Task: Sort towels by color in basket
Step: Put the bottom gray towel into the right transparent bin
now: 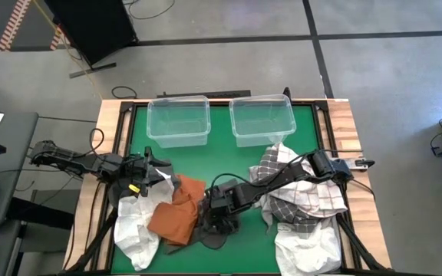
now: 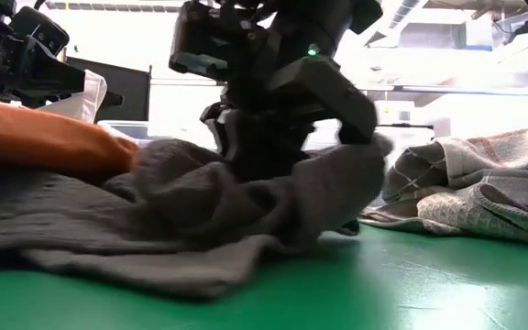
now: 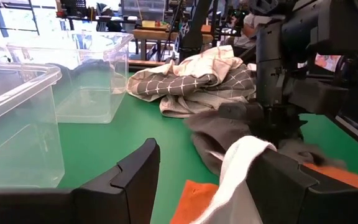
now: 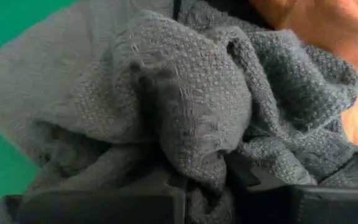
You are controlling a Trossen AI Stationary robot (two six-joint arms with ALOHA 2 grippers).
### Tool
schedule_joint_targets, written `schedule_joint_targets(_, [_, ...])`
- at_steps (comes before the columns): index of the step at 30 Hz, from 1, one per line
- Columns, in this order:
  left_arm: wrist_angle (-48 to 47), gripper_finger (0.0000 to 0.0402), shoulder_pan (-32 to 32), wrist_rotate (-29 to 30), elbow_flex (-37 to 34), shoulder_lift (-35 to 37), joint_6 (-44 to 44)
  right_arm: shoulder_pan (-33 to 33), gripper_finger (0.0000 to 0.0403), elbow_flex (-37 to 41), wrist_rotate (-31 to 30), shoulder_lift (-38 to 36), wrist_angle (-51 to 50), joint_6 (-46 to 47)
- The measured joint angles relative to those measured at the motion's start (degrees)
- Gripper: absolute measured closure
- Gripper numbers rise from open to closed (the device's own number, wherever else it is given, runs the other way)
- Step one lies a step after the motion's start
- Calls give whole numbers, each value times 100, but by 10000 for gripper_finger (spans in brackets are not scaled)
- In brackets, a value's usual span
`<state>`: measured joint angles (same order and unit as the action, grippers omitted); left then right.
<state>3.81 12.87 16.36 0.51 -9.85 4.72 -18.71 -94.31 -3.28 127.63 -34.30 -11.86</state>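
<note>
My right gripper point(image 1: 221, 220) stands over the dark grey towel point(image 1: 215, 230) near the table's near edge and is shut on it; the low view shows this gripper point(image 2: 262, 151) sunk into the towel point(image 2: 181, 211). The orange towel point(image 1: 177, 213) lies partly over the grey one. My left gripper point(image 1: 153, 175) is open at the left, with a strip of a white towel point(image 3: 238, 174) rising between its fingers. That white towel point(image 1: 135, 230) spreads toward the near left corner. Checked towels point(image 1: 298, 192) and another white towel point(image 1: 307, 247) lie on the right. My left gripper is open, and the white towel's raised strip point(image 3: 247, 155) lies against the inner side of one finger point(image 3: 284, 180); the other finger point(image 3: 135, 180) stands apart from it. My right gripper pinches a bunched fold point(image 4: 197, 146) of the dark grey towel between its two fingers point(image 4: 135, 199), coming from above and pointing down. Several layers are gathered in the fold. The rest of the towel lies slack on the table.
Two clear plastic bins point(image 1: 179, 119) point(image 1: 262, 119) stand side by side at the far edge. Bare green table point(image 1: 221, 165) shows between the bins and the towels. The right arm point(image 1: 282, 180) reaches across the checked towels.
</note>
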Motion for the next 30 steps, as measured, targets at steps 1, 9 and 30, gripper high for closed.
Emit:
schedule_joint_targets(1, [-2, 187, -1, 0, 0, 0, 1, -40, 336, 12, -179, -96, -214, -2])
schedule_joint_targets(9, [-4, 187, 1, 0, 0, -2, 1, -191, 336, 21, -843, -1245, -1356, 412])
schedule_joint_targets(30, [-6, 187, 1, 0, 2, 0, -1, -238, 336, 23, -884, -1386, -1769, 507])
